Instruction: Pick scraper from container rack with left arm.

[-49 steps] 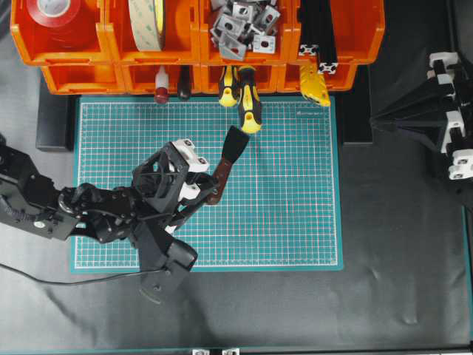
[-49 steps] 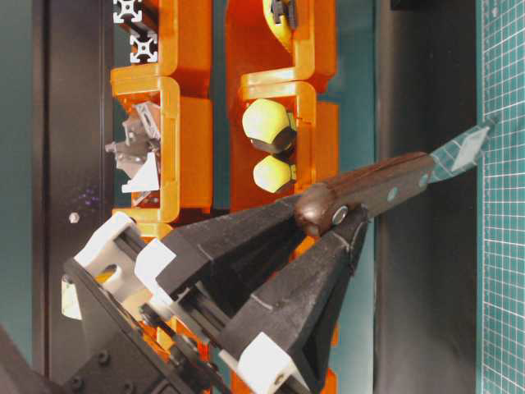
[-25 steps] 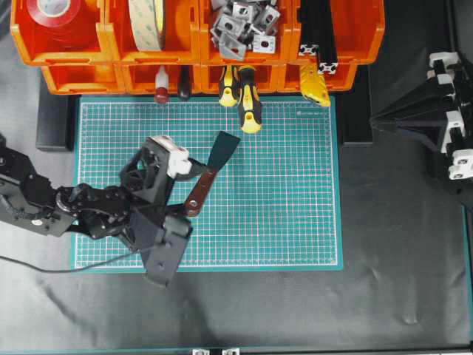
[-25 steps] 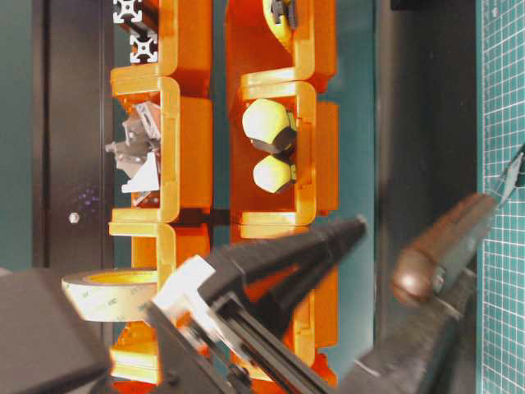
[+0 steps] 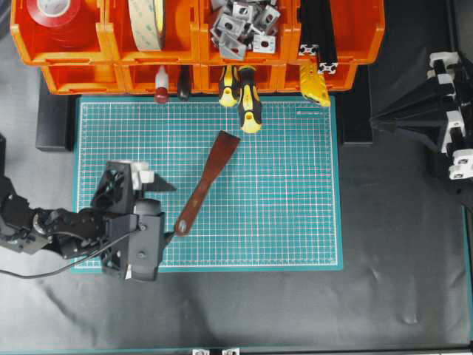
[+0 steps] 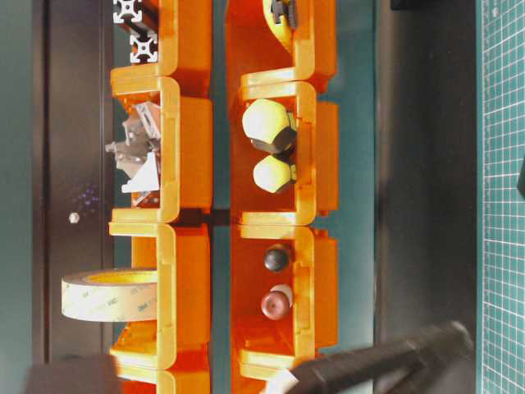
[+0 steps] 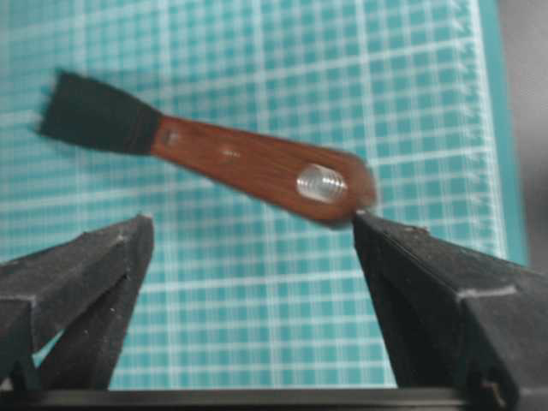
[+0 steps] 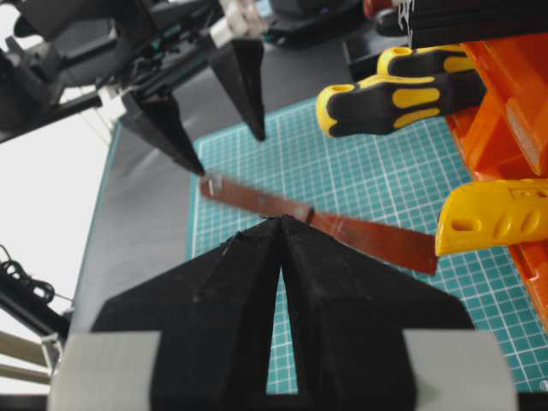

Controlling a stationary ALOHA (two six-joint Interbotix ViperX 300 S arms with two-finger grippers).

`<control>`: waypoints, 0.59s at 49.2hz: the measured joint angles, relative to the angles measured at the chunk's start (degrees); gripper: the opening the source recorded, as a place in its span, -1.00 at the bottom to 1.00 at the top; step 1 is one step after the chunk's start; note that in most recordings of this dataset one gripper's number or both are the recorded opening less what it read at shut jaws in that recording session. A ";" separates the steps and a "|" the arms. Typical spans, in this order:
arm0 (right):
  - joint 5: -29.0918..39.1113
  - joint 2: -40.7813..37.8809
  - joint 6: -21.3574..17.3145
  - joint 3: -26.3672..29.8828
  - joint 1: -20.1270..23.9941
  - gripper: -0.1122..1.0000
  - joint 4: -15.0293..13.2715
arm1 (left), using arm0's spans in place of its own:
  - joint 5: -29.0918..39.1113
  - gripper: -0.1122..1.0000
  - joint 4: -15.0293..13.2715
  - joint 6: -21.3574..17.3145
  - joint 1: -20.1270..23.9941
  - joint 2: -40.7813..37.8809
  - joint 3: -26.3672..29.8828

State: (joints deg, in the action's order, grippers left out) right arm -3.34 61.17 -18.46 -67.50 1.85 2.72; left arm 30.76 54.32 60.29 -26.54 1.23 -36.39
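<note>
The scraper [image 5: 204, 181] is coming down tilted onto the green grid mat [image 5: 295, 214], out of the container rack [image 5: 185, 44], its blade toward the rack and its handle end toward the mat's lower left. The left gripper [image 5: 164, 209] sits at that handle end with jaws spread wide, released; one fingertip [image 7: 377, 235] stands right at the handle's end (whether it touches is unclear). The right gripper [image 8: 281, 231] is clenched, right of the mat. Small print on the mat's upper right edge is unreadable.
</note>
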 measured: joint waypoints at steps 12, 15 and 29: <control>0.00 0.00 -0.09 0.00 0.00 -0.79 0.00 | -0.26 0.82 -0.09 1.93 0.00 1.49 -2.55; 0.09 0.00 0.00 0.00 0.00 -0.79 0.00 | -0.26 0.82 -0.09 2.02 0.00 2.90 -3.25; 0.00 0.18 0.00 0.09 0.00 -0.79 0.00 | -2.20 0.82 -0.09 2.29 -0.18 10.28 -7.21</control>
State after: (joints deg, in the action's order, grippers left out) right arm -3.34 61.35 -18.46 -67.41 1.85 2.72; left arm 28.56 54.23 62.58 -26.72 11.51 -43.59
